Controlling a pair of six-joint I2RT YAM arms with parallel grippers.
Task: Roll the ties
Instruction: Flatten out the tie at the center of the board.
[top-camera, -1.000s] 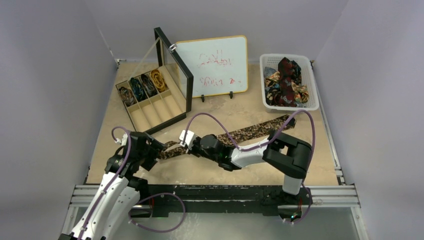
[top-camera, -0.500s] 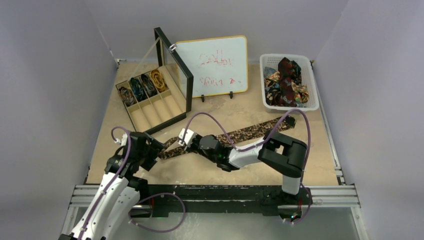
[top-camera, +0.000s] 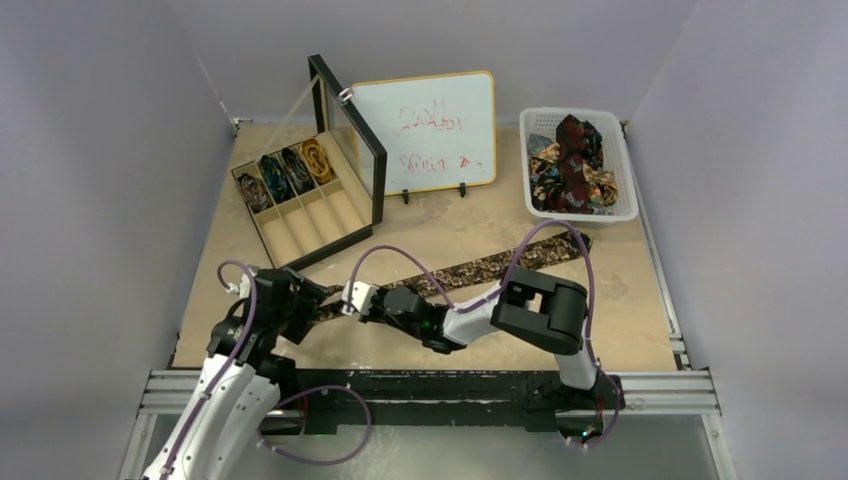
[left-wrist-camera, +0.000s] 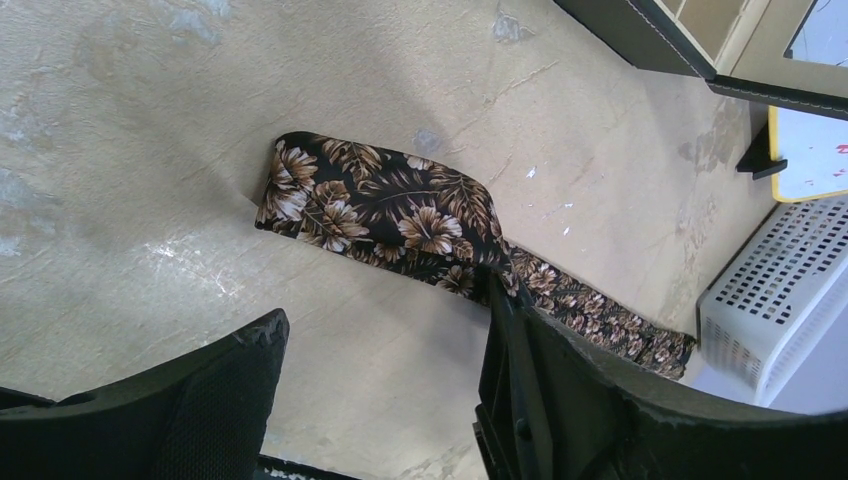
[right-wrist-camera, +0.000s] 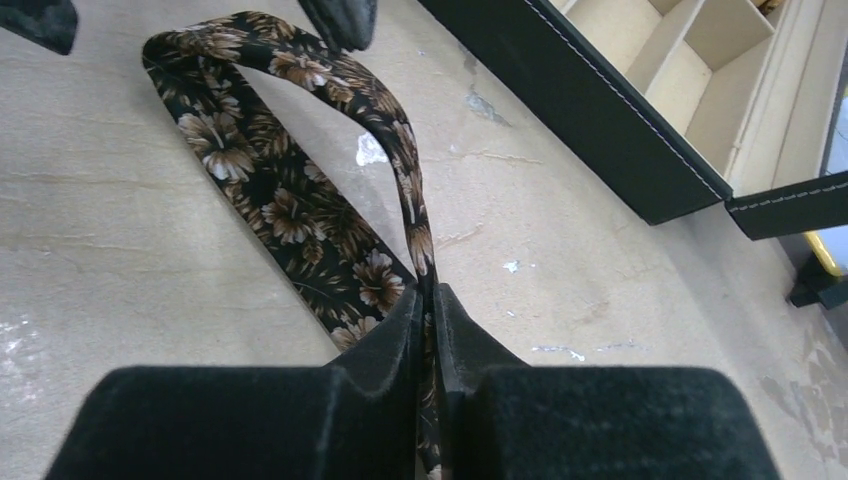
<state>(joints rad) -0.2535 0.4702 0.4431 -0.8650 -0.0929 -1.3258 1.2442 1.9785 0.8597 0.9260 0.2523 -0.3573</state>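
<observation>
A brown-gold floral tie (top-camera: 490, 265) lies as a long strip across the table, its near end folded back on itself (left-wrist-camera: 380, 210). My right gripper (top-camera: 352, 297) is shut on the tie's end (right-wrist-camera: 427, 300) and holds it up edge-on, so the fabric arches in a loop (right-wrist-camera: 300, 60) over the flat part. My left gripper (top-camera: 310, 298) is open just left of the fold. Its fingers (left-wrist-camera: 560, 390) stand apart over bare table, and the right one overlaps the strip's edge. Rolled ties (top-camera: 285, 172) sit in the box's back compartments. Loose ties (top-camera: 570, 160) fill the basket.
A black compartment box (top-camera: 315, 225) with its lid raised stands at the back left, close to the grippers (right-wrist-camera: 600, 120). A small whiteboard (top-camera: 430, 130) stands at the back middle. A white basket (top-camera: 622, 170) stands at the back right.
My right gripper has moved slightly left toward the left gripper with the tie's end, lowering it a little. The left gripper has hardly moved.
</observation>
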